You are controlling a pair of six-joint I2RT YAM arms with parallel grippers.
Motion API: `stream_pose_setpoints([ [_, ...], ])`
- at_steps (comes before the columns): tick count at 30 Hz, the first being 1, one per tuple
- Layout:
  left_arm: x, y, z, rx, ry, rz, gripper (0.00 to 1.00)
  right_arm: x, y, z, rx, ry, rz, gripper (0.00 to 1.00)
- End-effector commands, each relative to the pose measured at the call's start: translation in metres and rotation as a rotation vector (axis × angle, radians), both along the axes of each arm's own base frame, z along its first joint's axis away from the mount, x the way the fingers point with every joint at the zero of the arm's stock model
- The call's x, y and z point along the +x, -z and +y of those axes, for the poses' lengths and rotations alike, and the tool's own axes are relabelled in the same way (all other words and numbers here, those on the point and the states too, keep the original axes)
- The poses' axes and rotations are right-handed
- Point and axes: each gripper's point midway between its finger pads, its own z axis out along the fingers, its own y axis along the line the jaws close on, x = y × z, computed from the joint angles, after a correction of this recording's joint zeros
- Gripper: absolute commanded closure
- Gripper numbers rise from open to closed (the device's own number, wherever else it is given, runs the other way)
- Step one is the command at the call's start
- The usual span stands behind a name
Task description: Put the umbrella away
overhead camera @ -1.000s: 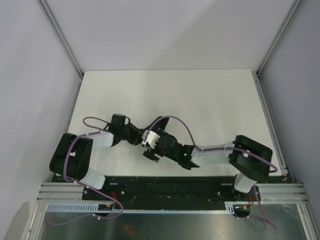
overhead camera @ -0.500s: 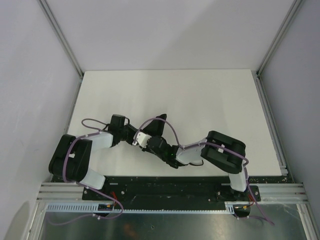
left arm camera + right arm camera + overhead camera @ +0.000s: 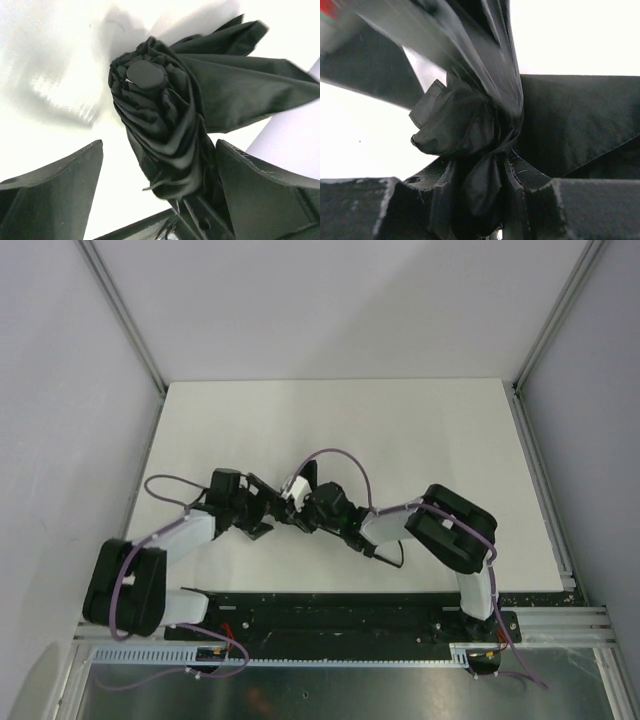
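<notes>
Fabric of the black umbrella (image 3: 165, 125) is bunched and twisted into a loose roll, with its round end cap (image 3: 145, 75) turned toward the left wrist camera. The roll sits near the middle of the white table (image 3: 400, 430), a little toward the table's near edge; whether it rests on the table cannot be told. The left gripper (image 3: 159, 150) has its fingers (image 3: 55, 195) spread wide either side of the roll, table showing in one gap. The right gripper (image 3: 477, 187) is pinched onto a fold of canopy.
</notes>
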Motion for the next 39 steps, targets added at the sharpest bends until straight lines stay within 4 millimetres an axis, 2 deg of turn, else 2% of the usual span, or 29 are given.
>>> stream_pose_setpoints([
  [1, 0.005, -0.027, 0.030, 0.070, 0.008, -0.143, 0.02, -0.073, 0.101, -0.049, -0.162, -0.108, 0.499, 1.00],
  [4, 0.007, -0.044, 0.050, 0.084, -0.021, -0.233, 0.01, -0.085, 0.106, -0.054, -0.119, -0.133, 0.637, 1.00],
  [6, 0.005, -0.053, 0.055, 0.085, -0.019, -0.278, 0.01, -0.091, 0.108, -0.056, -0.083, -0.146, 0.731, 1.00],
  [12, -0.007, -0.063, 0.044, 0.061, 0.067, -0.342, 0.01, -0.096, 0.114, -0.062, 0.020, -0.099, 1.010, 1.00],
  [19, -0.032, -0.041, 0.019, -0.019, 0.115, -0.240, 0.01, -0.091, 0.116, -0.059, 0.095, -0.015, 1.200, 1.00],
  [28, -0.052, -0.013, 0.004, -0.153, -0.062, 0.006, 0.00, -0.075, 0.114, -0.049, 0.159, 0.077, 1.264, 1.00],
  [31, -0.045, -0.004, 0.008, -0.148, -0.138, 0.027, 0.00, -0.072, 0.111, -0.046, 0.172, 0.076, 1.260, 1.00],
  [35, -0.023, -0.004, 0.013, -0.126, -0.192, -0.040, 0.01, -0.071, 0.108, -0.044, 0.174, 0.069, 1.251, 1.00],
  [39, -0.008, -0.001, 0.017, -0.105, -0.230, -0.085, 0.05, -0.071, 0.109, -0.045, 0.170, 0.065, 1.250, 1.00],
])
